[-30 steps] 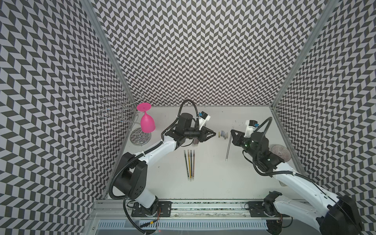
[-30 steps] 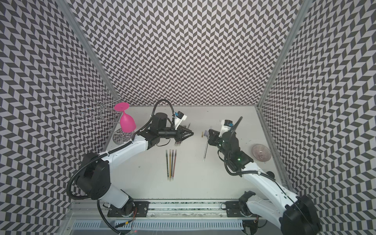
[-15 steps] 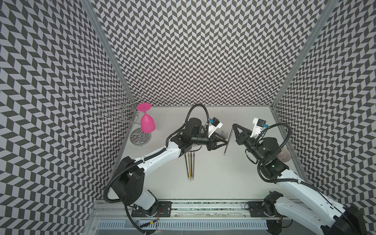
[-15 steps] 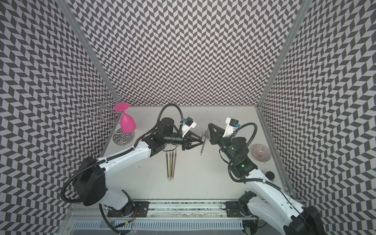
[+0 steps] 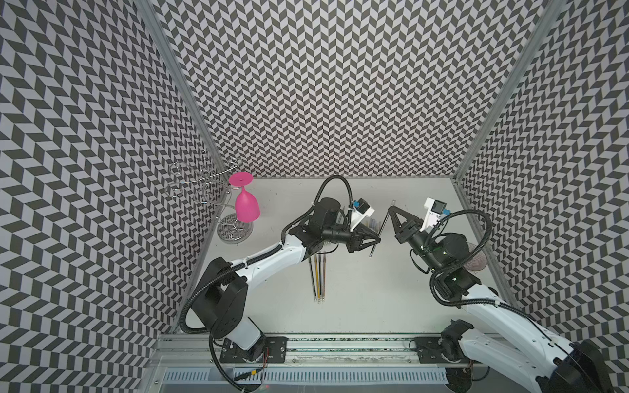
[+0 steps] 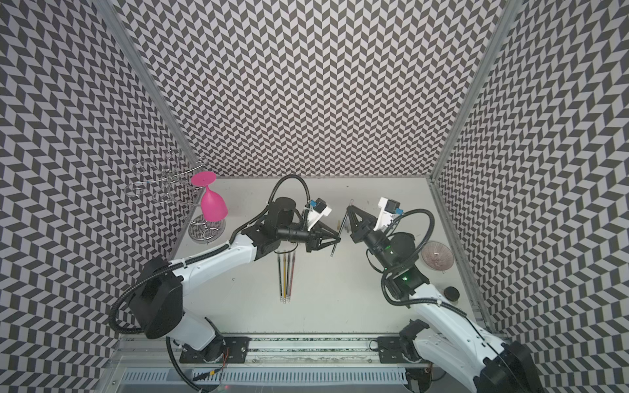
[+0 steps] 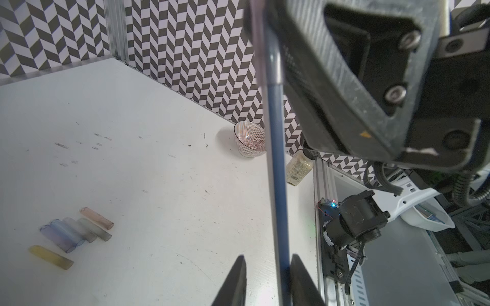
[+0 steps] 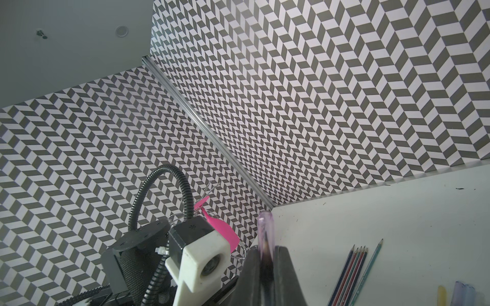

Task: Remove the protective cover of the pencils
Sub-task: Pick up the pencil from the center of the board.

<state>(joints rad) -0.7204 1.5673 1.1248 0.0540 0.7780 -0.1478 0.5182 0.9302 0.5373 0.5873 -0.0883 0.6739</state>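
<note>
**Crowded centre, free table in the lower middle**

In both top views the left gripper and right gripper meet at frame centre on one slanted pencil, leaving no lane between them. Loose caps lie just above the left gripper. A row of pencils lies below centre. The table is bare to their right and along the lower edge. A wire rack and pink glass block the upper left corner. A bowl and black lid line the right edge.
</note>
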